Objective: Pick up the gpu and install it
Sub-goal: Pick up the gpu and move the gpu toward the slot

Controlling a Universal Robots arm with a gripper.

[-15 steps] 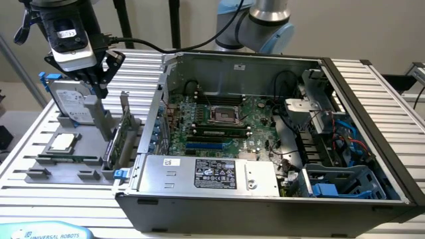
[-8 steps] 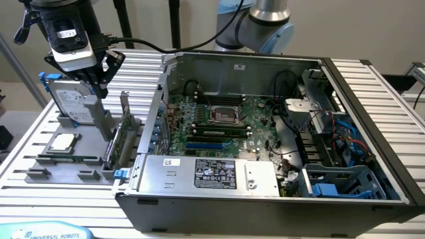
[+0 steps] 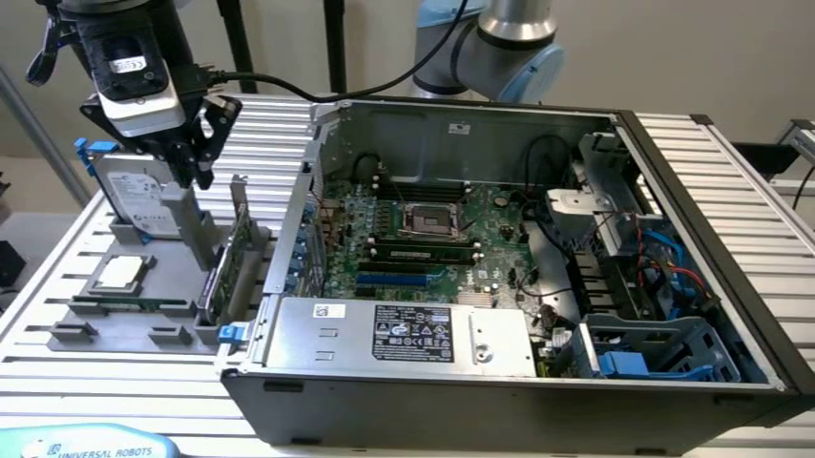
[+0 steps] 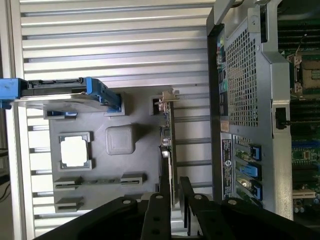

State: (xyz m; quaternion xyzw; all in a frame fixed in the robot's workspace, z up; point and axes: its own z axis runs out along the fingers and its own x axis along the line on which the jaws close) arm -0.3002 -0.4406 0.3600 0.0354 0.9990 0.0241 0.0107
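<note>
One tool [image 3: 198, 176], jaws narrowly parted and empty, hangs above the gpu [image 3: 225, 265] standing edgewise in its holder [image 3: 134, 326].

gpu [image 3: 224, 277] — green board, silver bracket; hard drive [image 3: 134, 196], blue rails

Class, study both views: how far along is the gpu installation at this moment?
Done: nothing yet. The gpu stands upright in the grey holder beside the case.
In hand: the end effector hangs open over the card's top edge, lined up with it in the wrist view, holding nothing.
Left: the grasp, the lift and seating the card on the motherboard, where no card stands.
</note>
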